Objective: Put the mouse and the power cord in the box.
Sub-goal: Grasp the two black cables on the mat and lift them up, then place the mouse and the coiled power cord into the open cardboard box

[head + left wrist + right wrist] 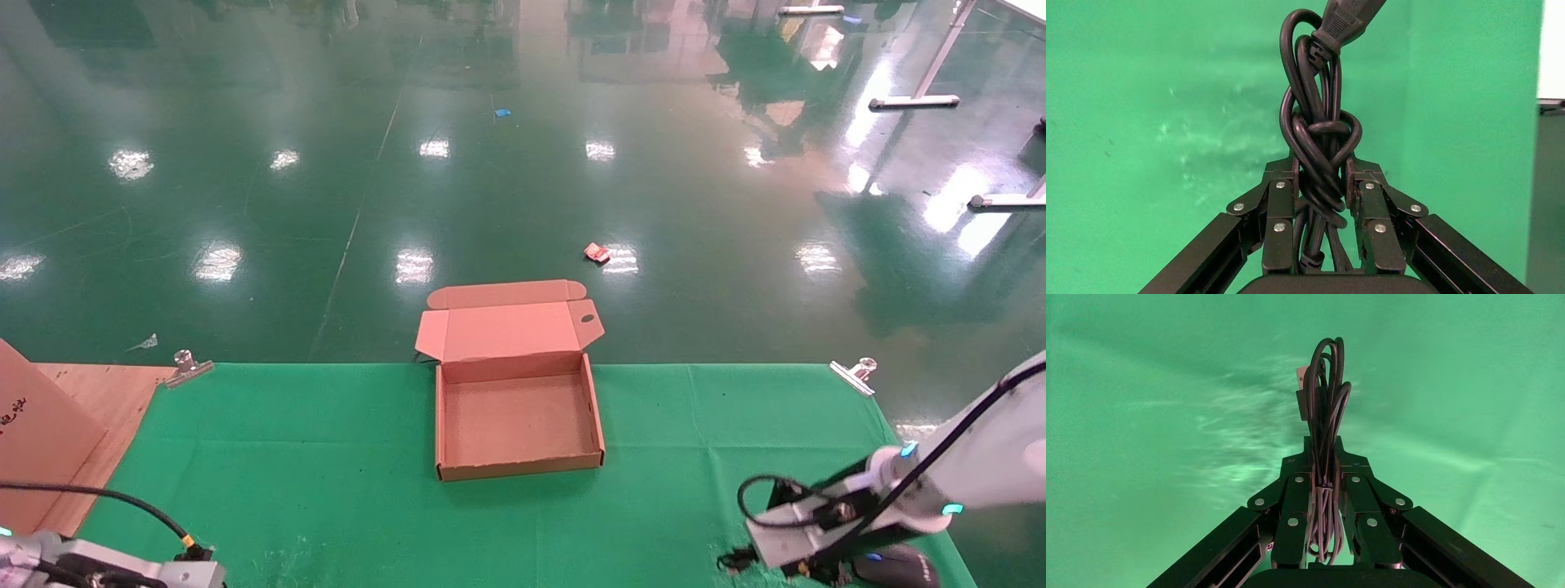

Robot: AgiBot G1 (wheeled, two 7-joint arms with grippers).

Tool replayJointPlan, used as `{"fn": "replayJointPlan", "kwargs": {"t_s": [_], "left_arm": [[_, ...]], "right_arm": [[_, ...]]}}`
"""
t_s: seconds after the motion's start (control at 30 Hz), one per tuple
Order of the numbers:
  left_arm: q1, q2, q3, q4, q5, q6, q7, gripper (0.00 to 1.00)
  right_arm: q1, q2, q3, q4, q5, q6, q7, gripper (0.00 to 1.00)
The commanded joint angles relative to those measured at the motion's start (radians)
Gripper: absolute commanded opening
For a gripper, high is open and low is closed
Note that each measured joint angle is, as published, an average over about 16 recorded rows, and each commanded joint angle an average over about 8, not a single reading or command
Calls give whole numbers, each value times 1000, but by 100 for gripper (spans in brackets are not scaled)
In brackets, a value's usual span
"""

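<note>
Cargo is gripped by both arms: left gripper (1321, 202) pinches the power cord (1318, 147) at its knot, right gripper (1326, 496) clamps the mouse (895, 566) by its bundled wire, the box (602, 425) lying open ahead between them for loading.

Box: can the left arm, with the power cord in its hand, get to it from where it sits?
Probably yes: the box lies open and empty, the cloth between bare. The left hand grips the power cord.

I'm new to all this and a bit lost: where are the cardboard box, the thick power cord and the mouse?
box (520, 467), head view: front wall.
power cord (1319, 150), left wrist view: knot of the bundle.
mouse (899, 567), head view: glossy top shell.
</note>
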Motion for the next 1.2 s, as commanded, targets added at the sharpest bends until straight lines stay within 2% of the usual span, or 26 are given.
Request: {"fn": "replayJointPlan", "kwargs": {"t_s": [0.03, 0.33, 0.57, 0.87, 1.2], "left_arm": [[-18, -5, 1, -5, 2, 33, 6, 0], [-191, 36, 28, -66, 40, 131, -16, 0], [-368, 120, 45, -110, 47, 156, -69, 0], [-574, 249, 68, -132, 12, 164, -133, 0], [-628, 293, 104, -121, -51, 168, -130, 0]], "right_arm": [[19, 8, 6, 4, 9, -24, -5, 0], [176, 15, 32, 41, 47, -174, 3, 0], [315, -23, 54, 85, 78, -263, 62, 0], [471, -78, 73, 131, 104, -307, 167, 0], [511, -81, 70, 150, 109, -341, 194, 0]]}}
